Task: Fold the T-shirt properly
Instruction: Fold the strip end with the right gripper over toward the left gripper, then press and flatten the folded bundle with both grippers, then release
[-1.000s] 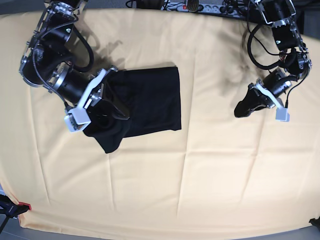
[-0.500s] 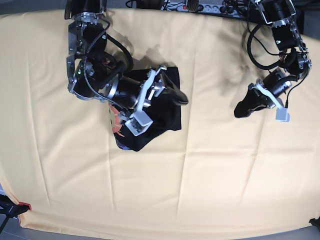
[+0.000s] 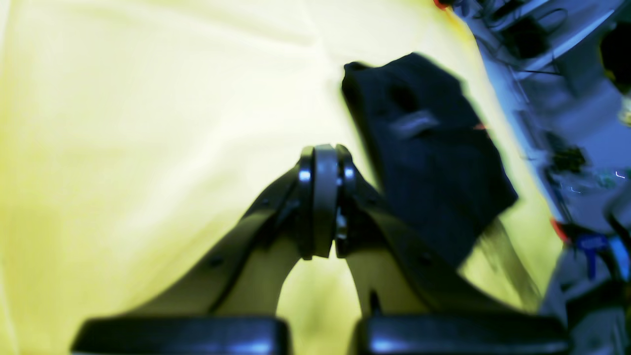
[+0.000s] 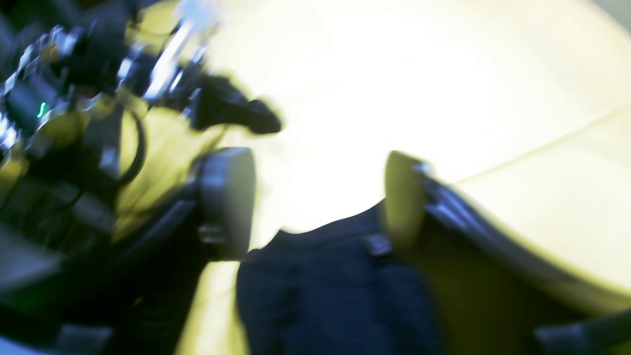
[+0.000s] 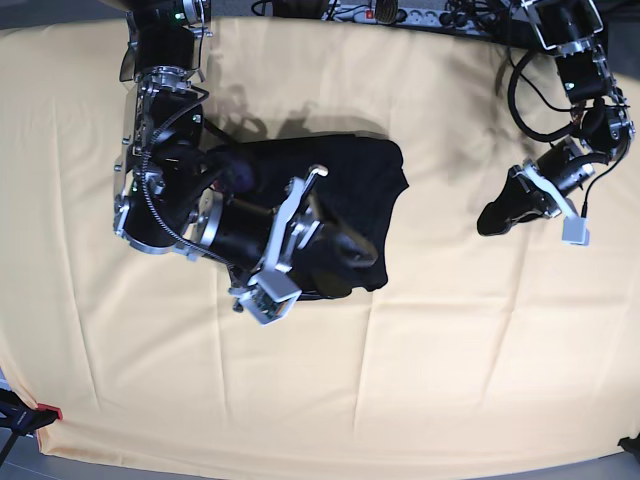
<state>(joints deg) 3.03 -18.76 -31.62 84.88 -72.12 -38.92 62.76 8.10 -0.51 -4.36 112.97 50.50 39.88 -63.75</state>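
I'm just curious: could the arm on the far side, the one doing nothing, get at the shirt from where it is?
Probably yes. The left tool hangs shut over bare cloth, apart from the shirt, and nothing lies between them, though the right tool is already over it.

Black T-shirt (image 5: 375, 190), apparently folded, lying flat

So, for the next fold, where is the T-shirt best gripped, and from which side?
Probably at the bulging corner of the T-shirt nearest the left tool, coming in from that side. That edge lies bare on the yellow cloth, while the right tool and its arm cover the other half. The left tool is shut, so it must open first.
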